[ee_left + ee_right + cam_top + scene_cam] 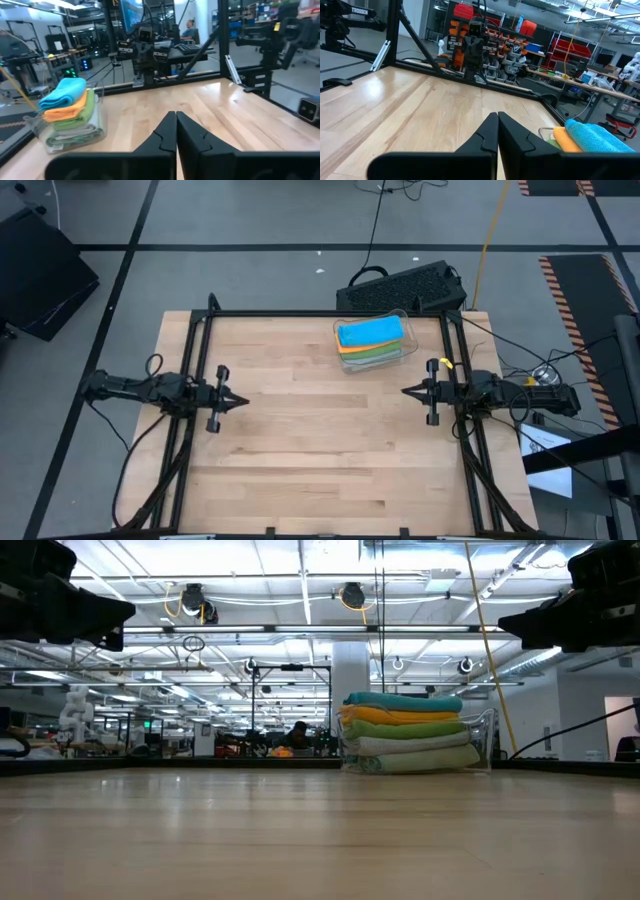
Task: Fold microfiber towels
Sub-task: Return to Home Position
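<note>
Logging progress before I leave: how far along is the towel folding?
Done: folded towels sit stacked in the clear bin, blue on top. In hand: nothing; the left gripper and right gripper are shut, empty, at the table's sides. Left: seemingly nothing; no loose towel shows.

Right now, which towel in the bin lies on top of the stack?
The blue towel: it tops the stack in the bin, with the orange towel directly under it and the green towel lower.
</note>
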